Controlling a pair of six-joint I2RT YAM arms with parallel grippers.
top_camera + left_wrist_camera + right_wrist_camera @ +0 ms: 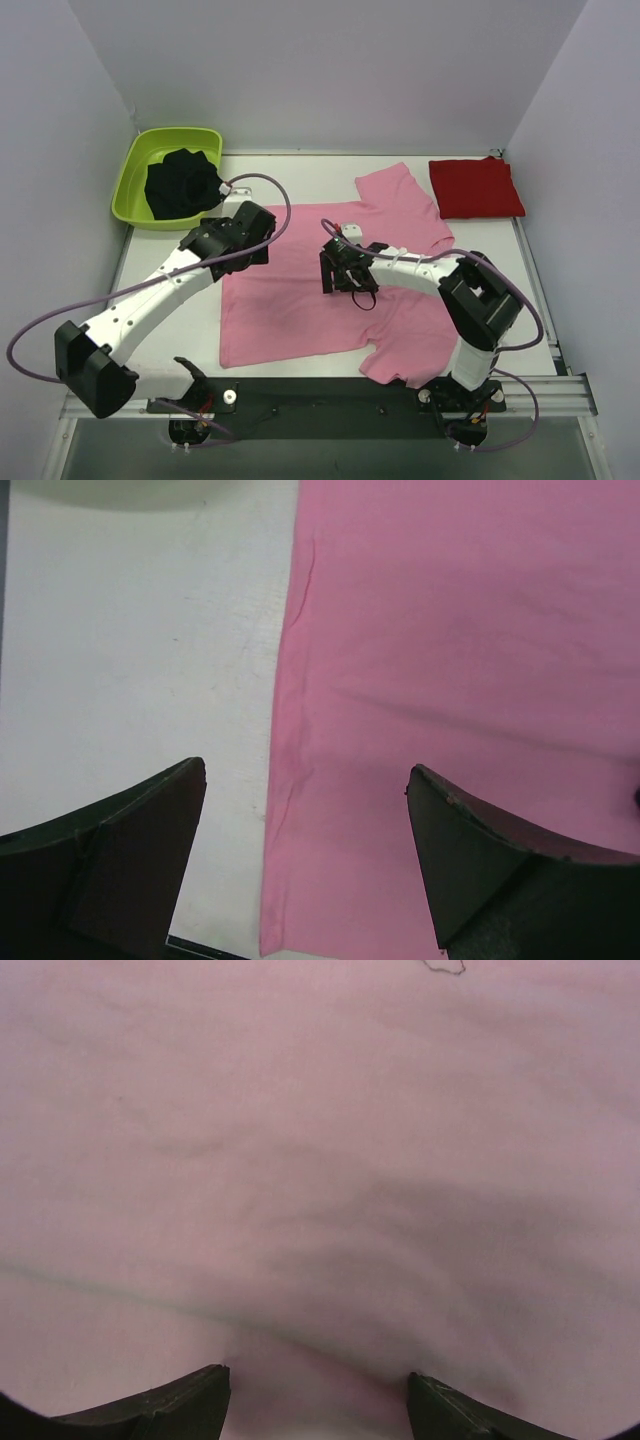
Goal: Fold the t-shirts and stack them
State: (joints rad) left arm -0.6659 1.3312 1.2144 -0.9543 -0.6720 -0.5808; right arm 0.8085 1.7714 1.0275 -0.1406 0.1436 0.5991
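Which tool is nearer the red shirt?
Right. The right tool is above the pink shirt, left of the red shirt; the left tool is farther left, at the pink hem.

A pink t-shirt (290, 310) is spread on the tabletop (300, 190) — the right claw (340, 278) is held over its middle, the left claw (260, 230) at its far-left corner; a folded red t-shirt (476, 187) is set apart.

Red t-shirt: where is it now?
In the top external view, the red t-shirt lies folded at the far right corner of the table, just right of the spread pink t-shirt.
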